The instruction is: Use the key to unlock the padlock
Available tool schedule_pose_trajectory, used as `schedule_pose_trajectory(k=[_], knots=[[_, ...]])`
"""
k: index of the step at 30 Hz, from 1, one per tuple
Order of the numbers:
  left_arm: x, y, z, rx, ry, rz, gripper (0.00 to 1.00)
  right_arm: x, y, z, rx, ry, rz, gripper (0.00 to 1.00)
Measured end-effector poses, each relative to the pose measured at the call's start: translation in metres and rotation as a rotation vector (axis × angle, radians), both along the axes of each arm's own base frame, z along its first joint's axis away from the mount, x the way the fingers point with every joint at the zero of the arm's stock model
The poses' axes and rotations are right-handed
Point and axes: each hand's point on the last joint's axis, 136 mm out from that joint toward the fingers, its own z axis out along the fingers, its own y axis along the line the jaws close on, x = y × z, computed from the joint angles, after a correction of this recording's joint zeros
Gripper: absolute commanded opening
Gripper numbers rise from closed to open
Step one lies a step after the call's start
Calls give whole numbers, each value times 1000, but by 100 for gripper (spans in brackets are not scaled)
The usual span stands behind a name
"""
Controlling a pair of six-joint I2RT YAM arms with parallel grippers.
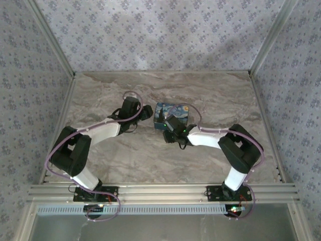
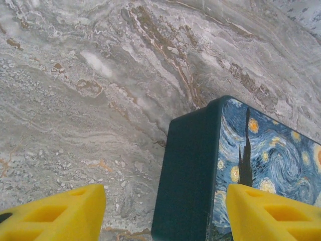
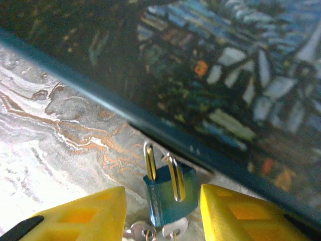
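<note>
1. Between the fingers of the right gripper lies the blue padlock, flat on the marble table. Its shackle is pointed ahead of the fingertips, against the painted box.
2. The right fingers are parted. A gap is seen on each side of the lock body, so nothing is clamped.
3. Keys on a ring are seen at the lock's base, on the palm side. Whether one is seated in the lock cannot be told.
4. The left gripper is released, with the painted box's edge beyond its fingers.
5. The shackle is judged closed, so the task is judged barely begun. Securing the lock, turning the key and freeing the shackle are left.
</note>
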Motion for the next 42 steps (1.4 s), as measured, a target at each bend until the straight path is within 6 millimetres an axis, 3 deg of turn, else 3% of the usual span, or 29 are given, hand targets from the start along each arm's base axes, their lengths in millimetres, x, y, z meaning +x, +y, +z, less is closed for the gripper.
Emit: schedule_pose_trajectory(k=[10, 23, 26, 30, 34, 42], knots=[[3, 2, 1, -5, 0, 3, 64, 0, -4, -10, -54, 15, -10, 37], [4, 0, -2, -3, 7, 1, 64, -4, -2, -2, -77, -15, 13, 14], [4, 0, -2, -3, 7, 1, 64, -8, -2, 1, -75, -14, 32, 12], [4, 0, -2, -4, 8, 1, 64, -11, -2, 0, -78, -7, 54, 14], [4, 0, -2, -5, 9, 2, 64, -13, -1, -1, -79, 2, 70, 32], [4, 0, -3, -5, 9, 2, 64, -19, -9, -9, -98, 37, 79, 30]])
